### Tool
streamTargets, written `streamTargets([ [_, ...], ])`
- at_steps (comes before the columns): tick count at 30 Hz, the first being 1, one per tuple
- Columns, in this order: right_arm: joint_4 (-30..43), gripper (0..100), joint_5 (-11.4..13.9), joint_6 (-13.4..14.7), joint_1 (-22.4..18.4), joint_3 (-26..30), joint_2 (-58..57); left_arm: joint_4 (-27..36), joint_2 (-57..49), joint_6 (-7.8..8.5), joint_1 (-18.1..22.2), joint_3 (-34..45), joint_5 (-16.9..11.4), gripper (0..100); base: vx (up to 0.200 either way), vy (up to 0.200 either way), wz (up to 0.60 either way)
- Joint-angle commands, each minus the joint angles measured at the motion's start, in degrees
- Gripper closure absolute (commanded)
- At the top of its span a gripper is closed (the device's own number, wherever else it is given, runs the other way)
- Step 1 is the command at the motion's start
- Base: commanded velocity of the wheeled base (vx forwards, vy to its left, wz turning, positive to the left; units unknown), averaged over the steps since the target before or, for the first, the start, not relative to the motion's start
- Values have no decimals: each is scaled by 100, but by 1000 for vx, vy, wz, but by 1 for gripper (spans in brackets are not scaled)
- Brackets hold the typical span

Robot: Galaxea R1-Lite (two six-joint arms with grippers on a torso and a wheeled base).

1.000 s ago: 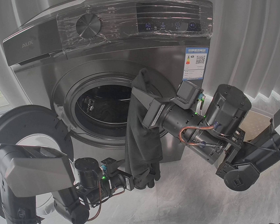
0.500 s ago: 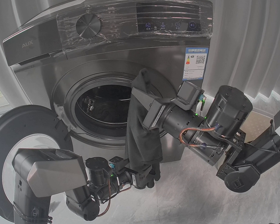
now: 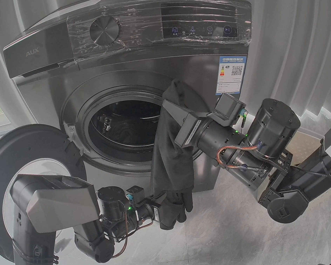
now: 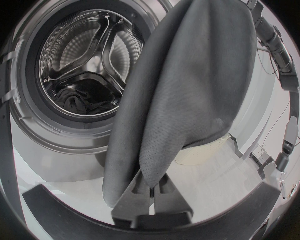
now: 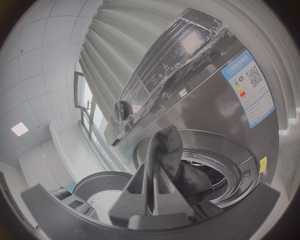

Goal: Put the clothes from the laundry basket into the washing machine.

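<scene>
A dark grey garment (image 3: 170, 157) hangs in front of the washing machine (image 3: 128, 74), by the right rim of its open drum (image 3: 121, 123). My right gripper (image 3: 170, 103) is shut on the garment's top end (image 5: 165, 147), its fingers (image 5: 137, 190) pinching the cloth. Low down, near the floor, my left gripper (image 3: 163, 208) is shut on the garment's bottom hem (image 4: 162, 125); in the left wrist view its fingers (image 4: 134, 197) clamp the fabric. Black clothes (image 4: 79, 100) lie inside the drum. The cream laundry basket (image 3: 303, 145) stands at the right behind my right arm.
The round machine door (image 3: 23, 153) stands swung open at the left, close behind my left arm. White curtains (image 3: 301, 46) hang to the right of the machine. Grey tiled floor (image 3: 223, 234) lies open in front.
My right gripper has drifted a little to the right with the garment's top. My left arm came in rightwards under the garment, and its gripper now holds the bottom hem.
</scene>
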Motion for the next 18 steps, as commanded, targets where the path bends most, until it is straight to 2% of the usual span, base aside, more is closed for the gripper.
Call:
streamTargets([
  [1,6,100,1,-7,-131,58,-11,-15,-828,8,-31,446,-39,100,0,0,0],
  [5,-3,100,9,-51,-316,199,-11,-15,-1382,16,-40,710,-56,100,0,0,0],
  [10,-126,100,18,-69,-650,445,-2,3,-2560,-1,-75,991,-56,100,0,0,0],
  [16,-170,100,27,-60,-694,1042,42,47,-3298,-28,-277,1167,-65,100,0,0,0],
  [18,-170,100,45,-51,-738,1218,77,38,-3456,-98,-356,1220,-56,100,0,0,0],
])
